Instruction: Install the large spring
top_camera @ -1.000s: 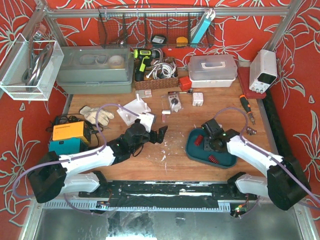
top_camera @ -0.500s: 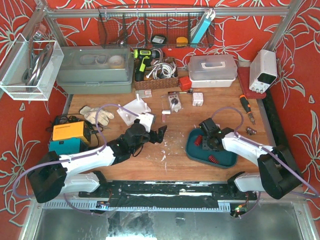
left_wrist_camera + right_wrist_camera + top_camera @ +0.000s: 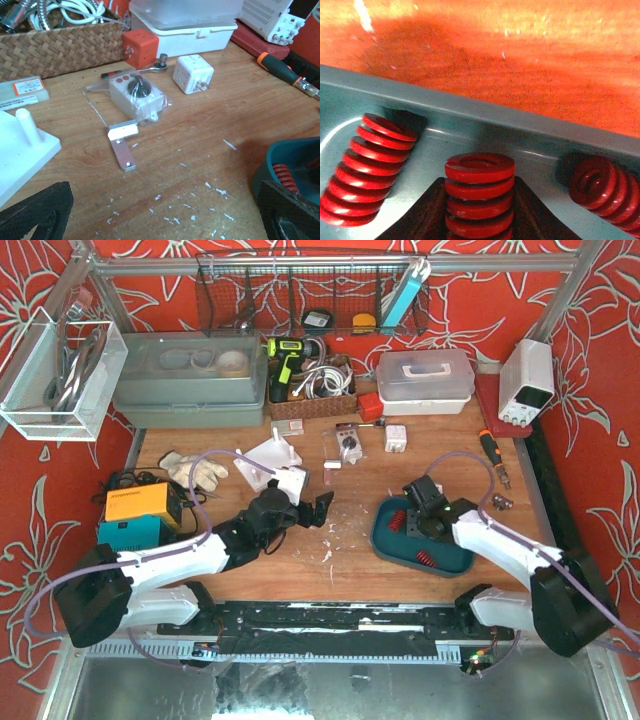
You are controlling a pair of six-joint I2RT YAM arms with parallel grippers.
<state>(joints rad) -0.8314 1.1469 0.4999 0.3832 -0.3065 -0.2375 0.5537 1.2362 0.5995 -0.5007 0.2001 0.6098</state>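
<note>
Inside the teal plastic tray [image 3: 388, 548] at 4 o'clock on the wooden tabletop [image 3: 350, 545], the right pincer [image 3: 479, 215] grips the middle red coiled steel spring [image 3: 479, 167], apparently to lift it out, while the left pincer [image 3: 305, 508] gapes empty over the middle of the tabletop

The top camera looks down from high on the near side of the teal tray [image 3: 390, 545], far enough to show everything around it. The left wrist camera looks low from left of the tray [image 3: 277, 152], catching its rim. The right wrist camera is very close, above the tray [image 3: 520, 125], facing its wall.
</note>
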